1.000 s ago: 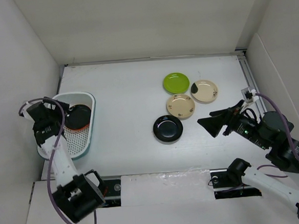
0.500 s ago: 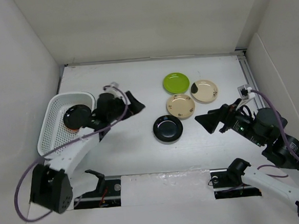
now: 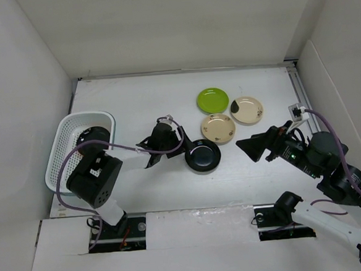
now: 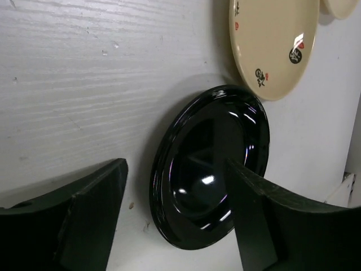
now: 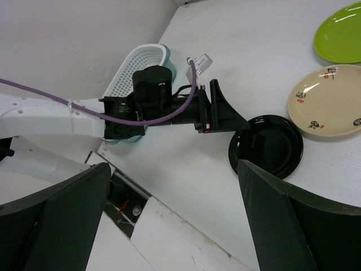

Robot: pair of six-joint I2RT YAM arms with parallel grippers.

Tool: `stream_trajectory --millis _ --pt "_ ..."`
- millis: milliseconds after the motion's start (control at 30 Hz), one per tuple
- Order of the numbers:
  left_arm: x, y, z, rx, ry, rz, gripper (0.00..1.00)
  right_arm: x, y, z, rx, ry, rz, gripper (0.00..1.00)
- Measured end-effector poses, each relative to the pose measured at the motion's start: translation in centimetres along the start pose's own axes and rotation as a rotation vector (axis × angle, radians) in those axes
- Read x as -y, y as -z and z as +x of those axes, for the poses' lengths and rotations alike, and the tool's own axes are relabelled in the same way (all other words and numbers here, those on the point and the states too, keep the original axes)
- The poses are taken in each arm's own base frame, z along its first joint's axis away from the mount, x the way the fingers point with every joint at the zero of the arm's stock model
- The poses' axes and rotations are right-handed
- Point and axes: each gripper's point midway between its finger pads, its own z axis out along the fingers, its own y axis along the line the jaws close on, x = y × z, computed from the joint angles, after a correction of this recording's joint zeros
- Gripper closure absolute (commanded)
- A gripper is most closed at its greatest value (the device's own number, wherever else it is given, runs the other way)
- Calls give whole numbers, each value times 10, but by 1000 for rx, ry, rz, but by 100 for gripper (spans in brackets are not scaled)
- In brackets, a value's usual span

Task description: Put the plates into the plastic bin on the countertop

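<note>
**A:** Which plate is next, and where is it?

**B:** The glossy black round plate [image 3: 202, 155]. It lies flat on the white countertop [image 3: 141, 101], about midway along and toward the near edge. The left gripper [image 4: 175, 165] is at its left rim. Its fingers are spread, with the rim showing between them, and they pinch nothing.

**A:** And the other arm?

**B:** The right gripper [image 3: 249, 149] hovers over the right side of the countertop, fingers wide apart and empty.

**A:** What's around the black plate?

**B:** A beige plate with small dark markings [image 3: 218, 128] lies just beside its far rim. I cannot tell whether the two touch. Beyond that are a lime green plate [image 3: 213, 100] and a beige plate with a dark blotch [image 3: 247, 110].

**A:** And the bin?

**B:** The white perforated plastic bin with a pale teal rim [image 3: 59, 149] sits by the left edge, toward the near-left corner. A dark plate [image 3: 95, 134] shows inside it, partly hidden by the arm.

**A:** How will the black plate handle?

**B:** I'd judge it light and stiff. The gloss probably makes it slippery, and it may chip if dropped. It is shallow and sits flat, so there is little room to get under it. The lip nearest the gripper looks like the best hold, with one finger over it and one beneath. A push without a proper hold would likely slide it into the beige plate beside it.
</note>
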Motion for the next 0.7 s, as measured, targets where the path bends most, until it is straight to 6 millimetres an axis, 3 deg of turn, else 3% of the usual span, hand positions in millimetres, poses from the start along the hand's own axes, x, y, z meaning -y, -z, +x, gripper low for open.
stream_trajectory --millis 33,133,300,533,633,700 --pt "0 -2 1 -2 0 1 49 1 0 0 0 0 1 0" --pt "-4 -10 6 -16 14 1 61 2 -1 2 -4 0 5 0" --pt "-9 -16 12 -34 19 -6 100 5 -6 6 -17 0 14 0" --pt "-4 -1 10 -36 -10 -9 100 4 -10 6 -18 -1 15 0" --pt "-3 23 0 -18 -39 -41 100 4 -10 5 -17 -1 13 0" --pt "-1 43 -20 22 -41 -58 100 4 -10 5 -16 -1 13 0"
